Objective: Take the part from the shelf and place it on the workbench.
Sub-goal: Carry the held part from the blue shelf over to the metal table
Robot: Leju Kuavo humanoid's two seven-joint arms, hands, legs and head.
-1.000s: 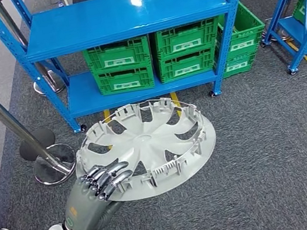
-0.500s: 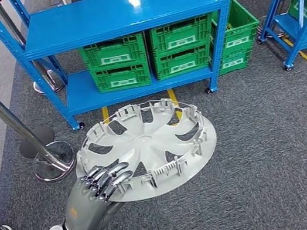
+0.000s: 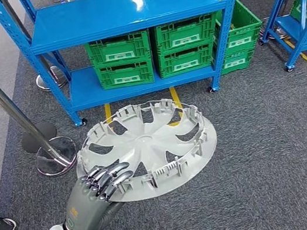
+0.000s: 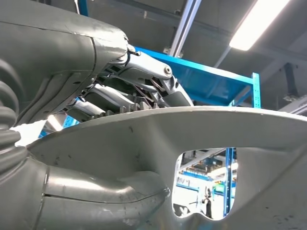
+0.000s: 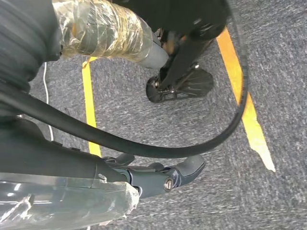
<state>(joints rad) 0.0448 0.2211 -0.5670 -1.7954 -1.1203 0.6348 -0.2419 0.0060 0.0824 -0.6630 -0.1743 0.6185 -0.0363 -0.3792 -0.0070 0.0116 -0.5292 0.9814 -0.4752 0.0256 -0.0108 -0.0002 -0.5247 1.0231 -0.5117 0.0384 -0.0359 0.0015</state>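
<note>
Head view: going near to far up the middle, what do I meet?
Left hand gripping the rim → grey wheel cover → yellow floor stripes → green crates on the lower shelf → blue shelf top.

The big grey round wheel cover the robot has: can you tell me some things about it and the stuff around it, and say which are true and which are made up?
1. The left hand holds the grey plastic wheel cover by its rim. True.
2. The wheel cover lies on the blue metal shelf. False: it is held over the grey carpet, in front of the shelf.
3. Green plastic crates sit on the shelf's lower level. True.
4. The crates are red. False: they are green.
5. Yellow floor lines run near the shelf. True.
</note>
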